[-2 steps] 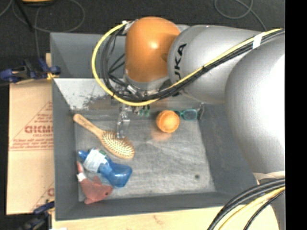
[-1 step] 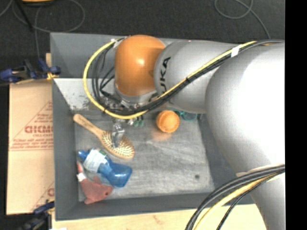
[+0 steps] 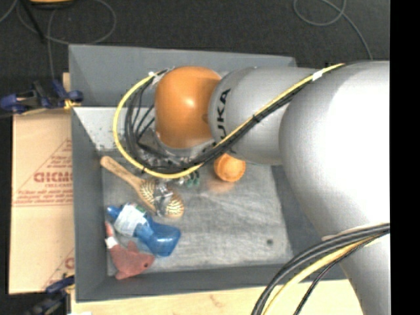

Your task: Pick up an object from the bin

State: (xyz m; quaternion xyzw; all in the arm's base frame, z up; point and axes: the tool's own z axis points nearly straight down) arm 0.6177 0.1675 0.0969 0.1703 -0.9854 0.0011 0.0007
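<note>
The gripper (image 3: 163,193), open or closed state not determinable, sits over the head of the wooden-handled utensil (image 3: 121,171), whose long axis runs up-left.

From where I'm standing, black letters reading "UKA" are showing sideways on the silver arm (image 3: 256,143), mid-frame, just beside its orange cover (image 3: 187,107).

Bin (image 3: 87,209): brush (image 3: 125,172) runs from left wall toward centre, head inward; gripper (image 3: 164,197) directly over the head. Ball (image 3: 230,169) right of it, nearer far wall. Bottle (image 3: 149,233) by near-left corner; soft scrap (image 3: 131,262) just before it, touching
</note>
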